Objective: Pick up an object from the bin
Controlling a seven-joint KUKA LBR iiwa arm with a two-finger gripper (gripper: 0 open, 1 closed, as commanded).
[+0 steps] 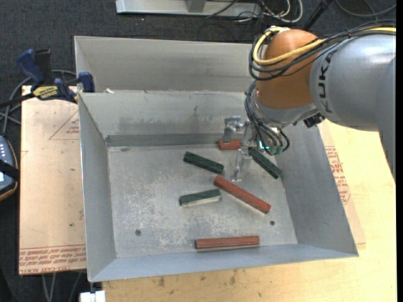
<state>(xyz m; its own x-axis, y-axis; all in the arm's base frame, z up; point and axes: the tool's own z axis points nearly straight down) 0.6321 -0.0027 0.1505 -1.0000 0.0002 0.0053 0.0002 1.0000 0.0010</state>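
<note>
My gripper [240, 168] hangs low in the right middle of the bin, under the orange wrist cover. Its tip comes down just above the upper left end of a long red-brown bar [243, 195] that lies slanted on the floor. A dark green bar [266, 165] lies slanted just right of the gripper, partly hidden by the wrist. A small orange-red piece [228, 145] sits just left of the gripper by the back wall. Nothing shows in its grasp.
Another dark green bar [203, 163] lies left of the gripper, with a lighter green bar [200, 198] below it. A long red bar [227, 242] rests along the front wall. The arm reaches in over the right rim.
</note>
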